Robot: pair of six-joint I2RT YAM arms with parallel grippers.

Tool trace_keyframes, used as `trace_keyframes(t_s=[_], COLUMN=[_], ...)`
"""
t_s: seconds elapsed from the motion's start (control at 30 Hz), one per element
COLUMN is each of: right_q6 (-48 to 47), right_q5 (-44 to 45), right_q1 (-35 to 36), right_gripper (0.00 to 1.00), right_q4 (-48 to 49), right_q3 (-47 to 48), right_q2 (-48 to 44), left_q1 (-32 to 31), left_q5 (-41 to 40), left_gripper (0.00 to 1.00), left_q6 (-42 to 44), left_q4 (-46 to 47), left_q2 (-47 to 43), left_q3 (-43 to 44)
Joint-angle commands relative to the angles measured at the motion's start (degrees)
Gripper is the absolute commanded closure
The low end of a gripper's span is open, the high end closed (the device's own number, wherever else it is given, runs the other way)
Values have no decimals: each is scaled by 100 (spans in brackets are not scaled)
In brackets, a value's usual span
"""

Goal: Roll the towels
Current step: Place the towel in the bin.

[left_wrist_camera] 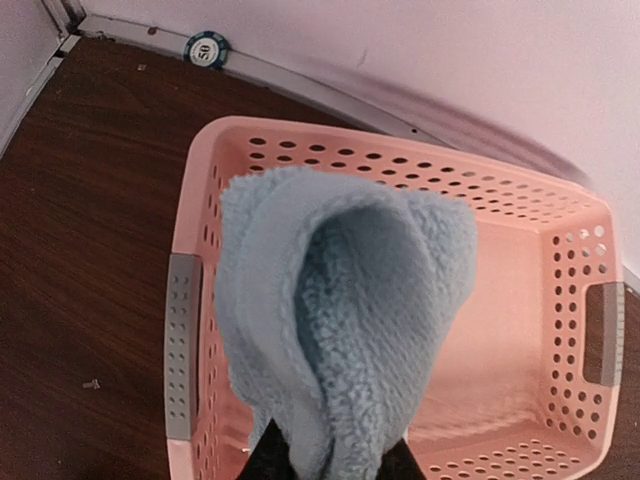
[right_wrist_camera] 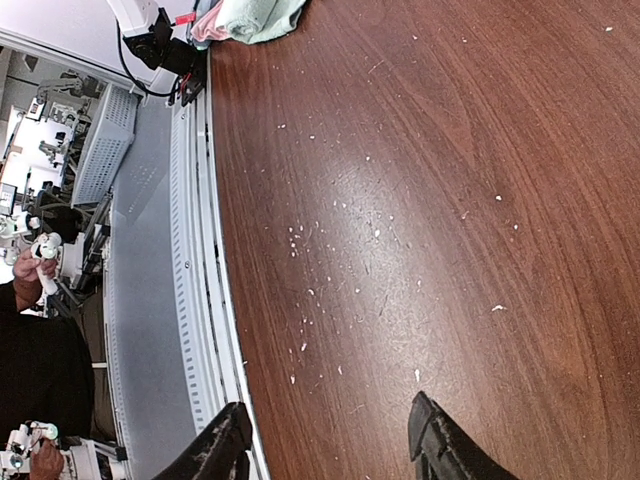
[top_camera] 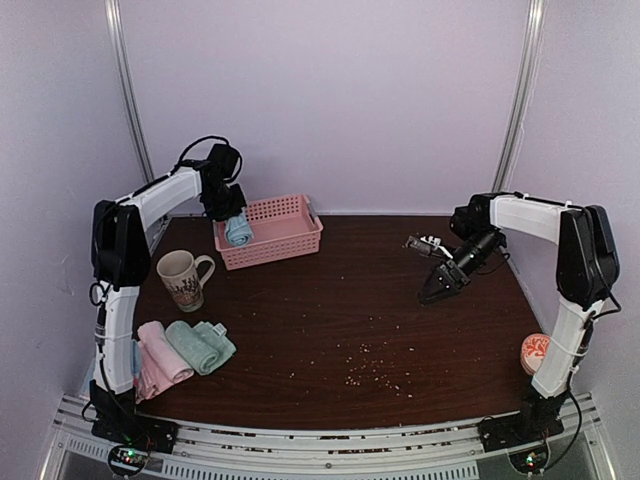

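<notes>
The left gripper is hanging over the near-left corner of the pink perforated plastic basket at the back left of the dark brown wooden table. Its two black fingers are pinching the light blue fleecy towel between them. In the left wrist view the left gripper is clamping the lower end of the light blue fleecy towel, which is bulging out in a loose fold and covering much of the pink perforated plastic basket beneath it; whether the cloth is touching the basket floor cannot be told. The right gripper is hovering low over the right half of the table, tilted down toward the wood. In the right wrist view the right gripper is showing its fingers spread apart with nothing between them, only bare wood sprinkled with pale crumbs. Near the front left edge, the rolled pink towel and the rolled sage green towel are lying side by side, touching. A cream ceramic mug with a dark pattern is standing upright between those rolls and the basket, apart from both.
</notes>
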Motion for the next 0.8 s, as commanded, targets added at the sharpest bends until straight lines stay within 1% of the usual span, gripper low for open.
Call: trace_keyframes(t_s=[0.0,0.13,0.37,0.77], right_q6=[-75,-68,-67,-112], right_q5=[-110,-98,-91,-112], right_q1=[-29,-32,-27,-23], right_gripper=[45,46,46,46], right_q4=[-41,-22,-25,-90], right_q3=[-101,-133,-144,-93], right_q2=[15,24,76,223], left_q1=[186,225,273,271], left_q5=[-177,-294,-401,-366], left_gripper=[100,100,100,95], left_q6=[-256,-187,-79,-108], left_q4=[-218,-179,-85,-80], left_q2=[398,663,994,1299], left_q3=[499,689,725,734])
